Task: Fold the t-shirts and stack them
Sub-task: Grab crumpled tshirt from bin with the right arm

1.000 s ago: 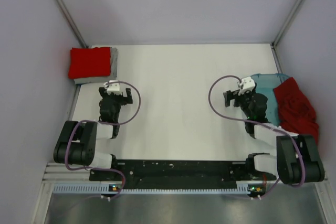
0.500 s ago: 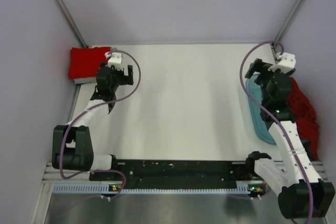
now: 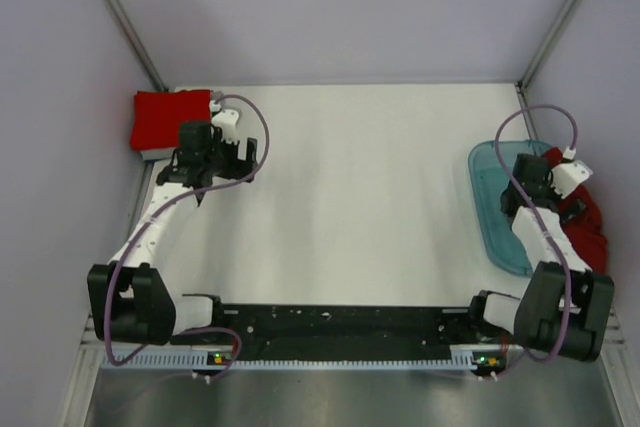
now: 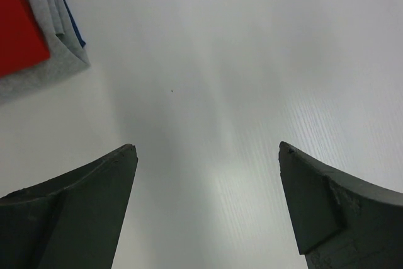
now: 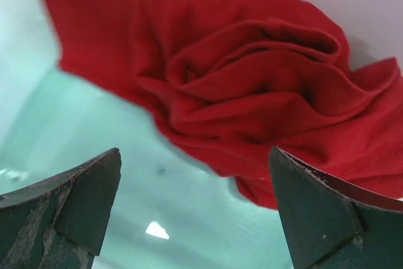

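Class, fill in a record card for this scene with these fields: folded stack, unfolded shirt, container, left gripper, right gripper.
folded stack: bright red t-shirt on top of grey t-shirt, far left corner of table
unfolded shirt: dark red t-shirt, crumpled, at the tub's right side
container: teal tub, right edge of table
left gripper: open, over bare table beside the stack
right gripper: open, over tub and crumpled shirt

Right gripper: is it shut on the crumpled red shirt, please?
No, the right gripper is open, fingers wide apart, the crumpled red shirt unpinched beyond them.
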